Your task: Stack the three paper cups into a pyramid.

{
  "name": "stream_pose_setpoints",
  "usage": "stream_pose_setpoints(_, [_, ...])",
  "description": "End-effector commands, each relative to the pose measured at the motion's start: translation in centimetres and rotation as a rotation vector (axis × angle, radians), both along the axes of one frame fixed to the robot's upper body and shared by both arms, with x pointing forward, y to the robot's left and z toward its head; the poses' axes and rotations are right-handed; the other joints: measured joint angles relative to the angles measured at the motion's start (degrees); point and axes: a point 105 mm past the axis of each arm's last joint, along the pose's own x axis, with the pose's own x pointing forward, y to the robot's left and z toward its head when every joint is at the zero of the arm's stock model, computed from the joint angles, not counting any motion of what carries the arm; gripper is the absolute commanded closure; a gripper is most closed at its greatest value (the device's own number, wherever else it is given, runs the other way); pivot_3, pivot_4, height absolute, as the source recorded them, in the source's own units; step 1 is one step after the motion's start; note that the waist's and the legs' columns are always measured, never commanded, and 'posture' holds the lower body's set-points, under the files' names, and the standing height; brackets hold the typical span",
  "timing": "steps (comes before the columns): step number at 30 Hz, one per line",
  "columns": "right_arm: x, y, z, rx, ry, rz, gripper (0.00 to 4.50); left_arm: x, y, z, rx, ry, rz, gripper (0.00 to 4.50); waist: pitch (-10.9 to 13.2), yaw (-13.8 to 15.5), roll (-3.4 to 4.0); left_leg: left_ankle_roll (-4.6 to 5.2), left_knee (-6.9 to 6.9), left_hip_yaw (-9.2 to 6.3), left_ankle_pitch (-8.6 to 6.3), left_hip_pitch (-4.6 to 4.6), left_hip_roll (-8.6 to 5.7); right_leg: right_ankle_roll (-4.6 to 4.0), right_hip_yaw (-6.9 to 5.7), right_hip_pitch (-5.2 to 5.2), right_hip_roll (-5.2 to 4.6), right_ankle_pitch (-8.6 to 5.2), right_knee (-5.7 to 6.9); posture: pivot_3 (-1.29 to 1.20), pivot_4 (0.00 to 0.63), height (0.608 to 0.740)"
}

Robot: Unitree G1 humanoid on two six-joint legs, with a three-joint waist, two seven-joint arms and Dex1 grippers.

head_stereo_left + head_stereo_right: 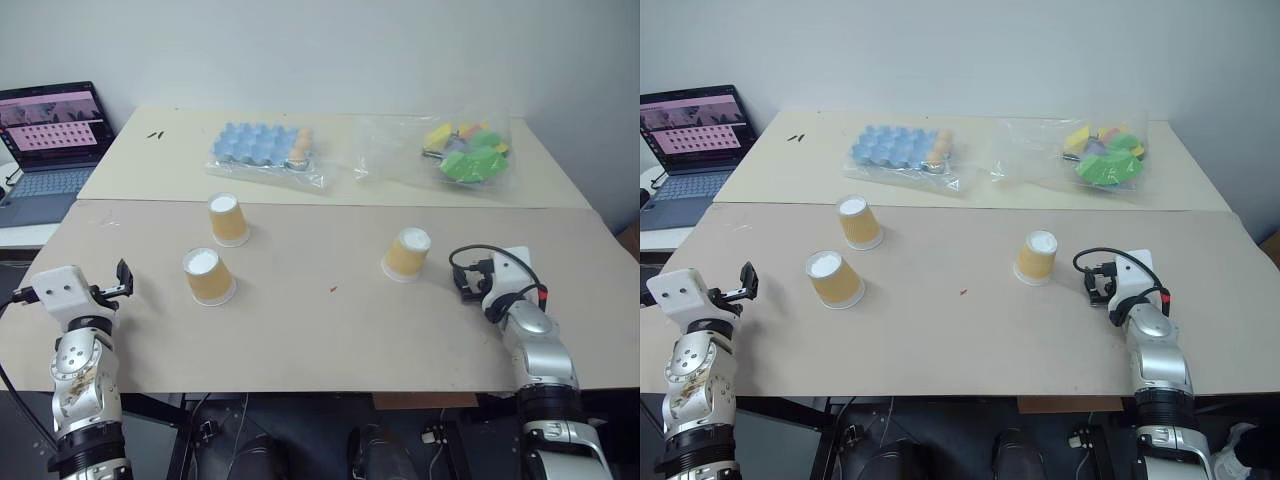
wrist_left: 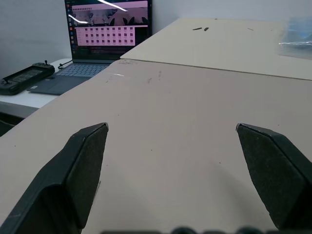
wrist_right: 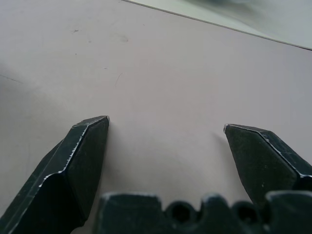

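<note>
A robot test room in a lab or office

Two plain beige worktops (image 1: 330, 350) stand against a bare white wall (image 1: 350, 50). On a side desk at the left, an open laptop (image 1: 50, 140) shows a grid of small pictures, and a black handheld controller (image 2: 24, 78) lies beside it. A wrapped light-blue tray (image 1: 262, 150) and a bag of coloured blocks (image 1: 465, 150) lie on the far worktop like test props.

three paper cups (image 1: 228, 219) (image 1: 208, 276) (image 1: 407, 254), upside down, unstacked, apart

Soft, even light from above fills the room, and the cups (image 1: 228, 220) cast only faint shadows. The laptop screen (image 2: 108, 22) carries bright streaks of glare. In the right wrist view the far background is blurred.
</note>
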Motion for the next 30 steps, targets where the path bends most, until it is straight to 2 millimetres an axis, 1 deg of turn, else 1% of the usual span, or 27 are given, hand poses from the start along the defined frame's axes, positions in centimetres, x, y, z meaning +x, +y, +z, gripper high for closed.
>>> stream_pose_setpoints(1, [0.5, -1.5, 4.4, 0.061, -0.168, -0.061, 0.0, 0.3, -0.1, 1.5, 0.031, -0.044, -0.026, 0.01, 0.0, 0.0, 0.0, 0.0, 0.0, 0.0, 0.0, 0.0, 0.0, 0.0, 0.0, 0.0, 0.0, 0.0, 0.0, 0.0, 0.15, 0.735])
stream_pose_setpoints(2, [0.4, -2.9, 6.0, 0.132, -0.23, -0.114, 0.0, 0.3, -0.1, 1.5, 0.026, -0.04, -0.037, 0.01, 0.01, 0.01, 0.01, 0.0, 0.0, 0.0, 0.0, 0.0, 0.0, 0.0, 0.0, 0.0, 0.0, 0.0, 0.0, 0.0, 0.15, 0.735])
stream_pose_setpoints(3, [0.3, -3.9, 7.4, 0.199, -0.284, -0.142, 0.0, 0.3, -0.1, 1.4, 0.025, -0.032, -0.044, 0.01, 0.02, 0.01, 0.03, 0.0, 0.0, 0.01, 0.0, -0.03, -0.01, 0.0, 0.01, -0.03, 0.0, 0.0, 0.01, 0.0, 0.15, 0.735])
stream_pose_setpoints(4, [0.1, -4.4, 8.8, 0.251, -0.333, -0.142, 0.0, 0.3, -0.1, 1.3, 0.027, -0.025, -0.048, 0.01, 0.07, 0.04, 0.1, 0.0, 0.0, 0.01, 0.0, -0.04, -0.02, 0.0, 0.02, -0.04, 0.0, 0.0, 0.01, 0.0, 0.15, 0.735])
stream_pose_setpoints(6, [0.1, -3.9, 11.5, 0.324, -0.408, -0.063, 0.0, 0.2, -0.1, 1.2, 0.031, -0.022, -0.051, 0.01, 0.08, 0.1, 0.12, 0.01, 0.0, 0.04, 0.0, -0.07, -0.04, 0.0, 0.07, -0.09, -0.01, 0.0, 0.04, 0.0, 0.15, 0.735])
stream_pose_setpoints(7, [0.0, -2.7, 13.7, 0.379, -0.463, 0.03, 0.0, 0.2, -0.1, 1.2, 0.03, -0.024, -0.051, 0.01, 0.08, 0.11, 0.13, 0.01, 0.0, 0.03, 0.0, -0.05, -0.02, 0.0, 0.05, -0.09, 0.01, 0.0, 0.04, 0.0, 0.15, 0.735])
stream_pose_setpoints(8, [-0.2, -0.6, 16.1, 0.443, -0.51, 0.174, 0.0, 0.1, -0.1, 1.2, 0.029, -0.023, -0.052, 0.01, 0.08, 0.05, 0.13, 0.0, -0.03, 0.03, 0.0, -0.06, -0.01, 0.0, 0.05, -0.11, 0.03, 0.0, 0.02, 0.0, 0.15, 0.735])
stream_pose_setpoints(9, [-0.7, 1.4, 17.9, 0.481, -0.533, 0.302, 0.0, 0.1, -0.1, 1.2, 0.028, -0.023, -0.053, 0.01, 0.08, -0.06, 0.14, 0.0, -0.05, 0.03, 0.0, -0.05, 0.02, -0.01, 0.06, -0.12, 0.06, 0.0, 0.01, 0.0, 0.15, 0.735])
stream_pose_setpoints(10, [-1.4, 3.5, 19.1, 0.507, -0.535, 0.435, 0.0, 0.1, -0.1, 1.2, 0.028, -0.024, -0.053, 0.01, 0.08, -0.25, 0.14, 0.0, -0.08, 0.04, 0.0, -0.05, 0.04, -0.01, 0.09, -0.14, 0.08, 0.0, 0.0, 0.0, 0.15, 0.735])
stream_pose_setpoints(11, [-2.0, 5.2, 19.8, 0.52, -0.525, 0.54, 0.0, 0.1, -0.2, 1.2, 0.026, -0.025, -0.055, 0.01, 0.08, -0.31, 0.14, 0.0, -0.09, 0.04, 0.0, -0.02, 0.08, -0.02, 0.1, -0.13, 0.12, 0.01, 0.0, 0.0, 0.15, 0.735])
stream_pose_setpoints(13, [-4.2, 9.7, 20.9, 0.52, -0.462, 0.829, 0.0, 0.2, -0.3, 1.2, 0.025, -0.022, -0.063, 0.01, 0.08, -0.16, 0.14, 0.0, -0.13, 0.03, 0.0, -0.02, 0.1, -0.02, 0.09, -0.12, 0.15, 0.01, -0.04, 0.0, 0.15, 0.735])
stream_pose_setpoints(14, [-5.4, 11.8, 20.8, 0.491, -0.409, 0.972, 0.0, 0.3, -0.4, 1.1, 0.023, -0.02, -0.069, 0.01, 0.08, -0.04, 0.14, 0.01, -0.13, 0.02, 0.0, -0.03, 0.1, -0.03, 0.06, -0.11, 0.14, 0.01, -0.07, 0.0, 0.15, 0.735])
stream_pose_setpoints(15, [-6.6, 13.7, 20.4, 0.45, -0.34, 1.1, 0.0, 0.4, -0.6, 1.1, 0.023, -0.018, -0.078, 0.01, 0.08, 0.11, 0.14, 0.02, -0.13, 0.01, -0.01, -0.06, 0.08, -0.03, 0.04, -0.11, 0.12, 0.01, -0.08, 0.0, 0.15, 0.735])
stream_pose_setpoints(17, [-8.5, 16.3, 18.7, 0.357, -0.195, 1.294, 0.0, 0.7, -0.9, 1.0, 0.024, -0.013, -0.097, 0.01, 0.07, 0.44, 0.12, 0.1, -0.13, 0.0, -0.05, -0.1, 0.03, -0.03, 0.03, -0.12, 0.05, 0.01, -0.12, 0.0, 0.15, 0.735])
stream_pose_setpoints(18, [-9.3, 17.2, 17.7, 0.305, -0.126, 1.367, 0.0, 0.8, -1.1, 1.0, 0.025, -0.01, -0.106, 0.01, 0.05, 0.94, 0.09, 0.13, -0.12, -0.01, -0.08, -0.09, 0.04, -0.03, 0.0, -0.09, 0.05, 0.01, -0.14, 0.0, 0.15, 0.735])
stream_pose_setpoints(20, [-10.0, 18.2, 16.1, 0.206, -0.031, 1.439, 0.0, 1.0, -1.3, 1.0, 0.032, -0.002, -0.126, 0.01, 0.02, 1.46, 0.04, 0.2, -0.1, -0.03, -0.12, -0.13, 0.0, -0.03, -0.06, -0.08, 0.01, 0.01, -0.21, 0.0, 0.15, 0.735])
stream_pose_setpoints(22, [-9.3, 19.0, 13.3, 0.005, 0.065, 1.44, 0.0, 0.9, -1.6, 1.3, 0.066, 0.026, -0.196, 0.01, 0.01, 1.7, 0.01, 0.23, -0.07, -0.03, -0.14, -0.17, -0.01, -0.03, -0.09, -0.07, -0.01, 0.01, -0.24, 0.0, 0.15, 0.735])
stream_pose_setpoints(24, [-8.8, 19.1, 11.8, -0.114, 0.108, 1.435, 0.0, 0.6, -1.9, 1.5, 0.088, 0.051, -0.259, 0.01, 0.0, 1.62, -0.06, 0.23, -0.03, -0.03, -0.15, -0.21, -0.01, -0.03, -0.13, -0.12, -0.02, 0.01, -0.23, 0.0, 0.15, 0.735])
stream_pose_setpoints(25, [-8.5, 19.1, 11.3, -0.157, 0.114, 1.429, 0.0, 0.4, -2.1, 1.6, 0.089, 0.067, -0.304, 0.01, 0.0, 1.58, -0.06, 0.23, -0.01, -0.02, -0.15, -0.23, -0.01, -0.03, -0.14, -0.15, -0.02, 0.01, -0.22, 0.0, 0.15, 0.735])
stream_pose_setpoints(26, [-7.9, 19.1, 10.8, -0.197, 0.112, 1.408, 0.0, -0.1, -2.4, 1.9, 0.114, 0.098, -0.384, 0.01, 0.0, 1.57, -0.06, 0.22, -0.01, -0.01, -0.15, -0.25, -0.02, -0.02, -0.11, -0.18, -0.02, 0.01, -0.2, 0.0, 0.15, 0.735])
stream_pose_setpoints(27, [-7.4, 19.0, 10.4, -0.224, 0.109, 1.386, 0.0, -1.1, -3.0, 2.4, 0.161, 0.153, -0.505, 0.01, 0.0, 1.46, -0.08, 0.22, -0.01, 0.0, -0.15, -0.27, -0.01, -0.02, -0.1, -0.21, -0.02, 0.01, -0.2, 0.0, 0.15, 0.735])
stream_pose_setpoints(28, [-7.1, 19.0, 10.2, -0.239, 0.104, 1.373, 0.0, -1.8, -3.4, 2.7, 0.19, 0.196, -0.59, 0.01, -0.02, 1.13, -0.2, 0.2, -0.01, 0.02, -0.15, -0.31, 0.0, -0.02, -0.09, -0.3, -0.02, 0.01, -0.18, 0.0, 0.15, 0.735])
stream_pose_setpoints(30, [-6.8, 19.0, 10.0, -0.24, 0.093, 1.36, 0.0, -2.9, -4.0, 3.2, 0.216, 0.289, -0.722, 0.01, 0.0, 1.02, -0.19, 0.11, 0.04, 0.14, -0.19, -0.52, 0.07, -0.02, -0.05, -0.62, 0.06, 0.01, -0.07, 0.0, 0.15, 0.735])
